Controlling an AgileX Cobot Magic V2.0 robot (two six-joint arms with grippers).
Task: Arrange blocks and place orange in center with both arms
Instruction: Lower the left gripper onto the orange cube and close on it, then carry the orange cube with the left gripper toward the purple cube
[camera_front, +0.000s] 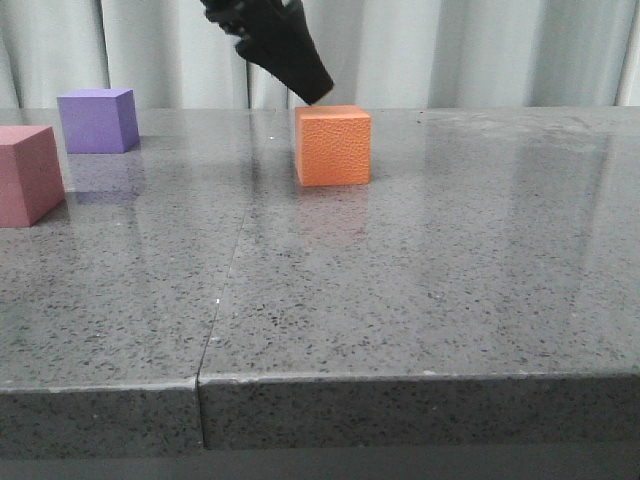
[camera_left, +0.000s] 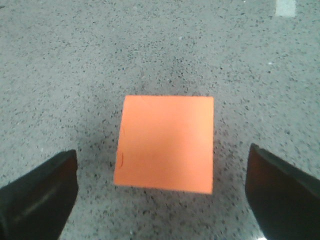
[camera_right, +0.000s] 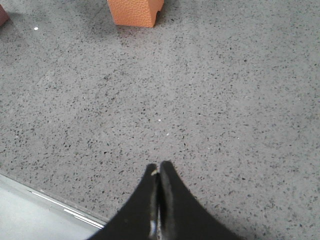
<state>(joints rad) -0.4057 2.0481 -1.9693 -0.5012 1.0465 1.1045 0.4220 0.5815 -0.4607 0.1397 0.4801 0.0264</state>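
Note:
The orange cube (camera_front: 333, 146) stands on the grey stone table, near the middle. The purple cube (camera_front: 97, 120) stands at the far left back, and the pink cube (camera_front: 27, 174) sits at the left edge in front of it. My left gripper (camera_front: 300, 72) hangs just above and behind the orange cube. In the left wrist view it (camera_left: 162, 187) is open wide and empty, with the orange cube (camera_left: 166, 143) below, between its fingers. My right gripper (camera_right: 159, 167) is shut and empty, low over the table, with the orange cube (camera_right: 135, 11) well ahead of it.
The table (camera_front: 420, 270) has a seam running front to back left of the middle (camera_front: 225, 290) and a front edge (camera_front: 400, 378). A pale curtain hangs behind. A table edge shows close to the right gripper (camera_right: 50, 197).

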